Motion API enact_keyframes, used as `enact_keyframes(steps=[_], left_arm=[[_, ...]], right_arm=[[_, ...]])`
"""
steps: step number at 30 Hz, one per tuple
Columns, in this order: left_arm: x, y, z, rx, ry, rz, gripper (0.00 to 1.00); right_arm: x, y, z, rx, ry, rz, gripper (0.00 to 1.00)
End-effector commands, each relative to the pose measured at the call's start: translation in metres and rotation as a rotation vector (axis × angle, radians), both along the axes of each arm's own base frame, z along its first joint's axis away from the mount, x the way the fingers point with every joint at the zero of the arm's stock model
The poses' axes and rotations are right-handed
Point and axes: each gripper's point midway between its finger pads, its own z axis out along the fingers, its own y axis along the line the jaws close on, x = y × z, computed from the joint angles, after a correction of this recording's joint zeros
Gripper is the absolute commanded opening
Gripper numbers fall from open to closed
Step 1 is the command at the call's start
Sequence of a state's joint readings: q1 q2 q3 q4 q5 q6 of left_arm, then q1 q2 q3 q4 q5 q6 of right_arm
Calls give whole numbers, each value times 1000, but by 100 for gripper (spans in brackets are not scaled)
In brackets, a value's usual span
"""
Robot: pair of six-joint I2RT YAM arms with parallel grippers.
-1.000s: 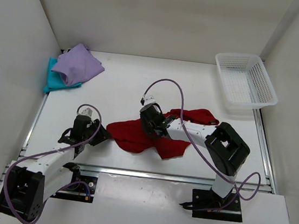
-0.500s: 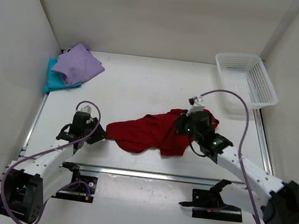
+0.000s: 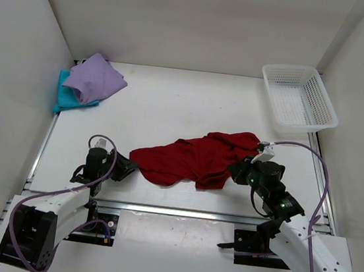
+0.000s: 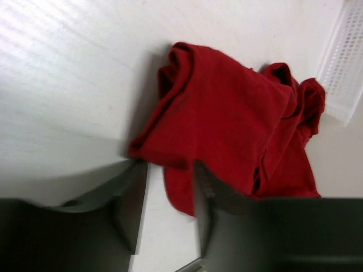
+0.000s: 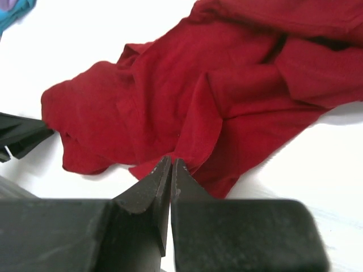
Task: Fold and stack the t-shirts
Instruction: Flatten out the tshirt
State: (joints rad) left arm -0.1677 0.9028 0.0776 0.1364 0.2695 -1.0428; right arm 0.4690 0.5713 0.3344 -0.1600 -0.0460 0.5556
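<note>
The dark red t-shirt point(image 3: 192, 158) lies stretched out and rumpled at mid-table. My left gripper point(image 3: 127, 167) is open at the shirt's left end; in the left wrist view the red hem point(image 4: 176, 187) lies between its spread fingertips point(image 4: 169, 170). My right gripper point(image 3: 237, 171) is at the shirt's lower right edge. Its jaws are pressed together point(image 5: 171, 161), and a ridge of red cloth point(image 5: 198, 130) runs up to the tips. The light purple t-shirt point(image 3: 95, 77) rests folded on the teal t-shirt point(image 3: 64, 97) at the far left.
A white mesh basket point(image 3: 299, 97) stands at the back right corner. White walls close in the table on the left, back and right. A metal rail point(image 3: 179, 210) runs along the near edge by the arm bases.
My right gripper swept from the shirt's left-middle to its right side while the red cloth stayed lying much as it was. The left gripper stayed at the left end, shifting slightly nearer.
</note>
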Motion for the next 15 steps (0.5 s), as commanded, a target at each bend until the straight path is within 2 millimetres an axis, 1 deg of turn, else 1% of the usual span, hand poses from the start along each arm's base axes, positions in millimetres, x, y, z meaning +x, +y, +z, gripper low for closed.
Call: enact_keyframes(steps=[1, 2, 3, 4, 6, 7, 8, 9, 10, 11, 12, 13, 14, 15], left_arm=[[-11, 8, -19, 4, 80, 61, 42], [-10, 10, -19, 5, 78, 67, 41], [-9, 13, -20, 14, 79, 81, 36], [-6, 14, -18, 18, 67, 89, 29], [1, 16, -12, 29, 34, 92, 20], [8, 20, -7, 37, 16, 103, 13], [12, 18, -1, 43, -3, 92, 5], [25, 19, 15, 50, -51, 98, 3], [30, 19, 21, 68, -68, 87, 0], [40, 22, 31, 105, -101, 90, 0], [55, 24, 50, 138, -160, 91, 0], [61, 23, 59, 144, -180, 89, 0], [73, 20, 79, 148, -233, 83, 0], [83, 20, 94, 143, -260, 79, 0]], right_arm=[[0, 7, 11, 47, -24, 18, 0], [2, 10, 19, 47, -40, 21, 0], [1, 12, 19, 38, -41, 32, 0], [3, 13, 22, 32, -43, 31, 0], [2, 18, 26, 24, -51, 48, 0], [3, 19, 26, 24, -48, 49, 0], [3, 19, 31, 29, -55, 49, 0], [4, 20, 33, 21, -62, 51, 0], [5, 20, 43, 22, -84, 54, 0], [5, 17, 40, 2, -75, 46, 0], [7, 18, 51, 9, -97, 46, 0], [8, 16, 66, 11, -124, 40, 0], [7, 14, 65, -11, -119, 45, 0], [11, 6, 80, -14, -140, 1, 0]])
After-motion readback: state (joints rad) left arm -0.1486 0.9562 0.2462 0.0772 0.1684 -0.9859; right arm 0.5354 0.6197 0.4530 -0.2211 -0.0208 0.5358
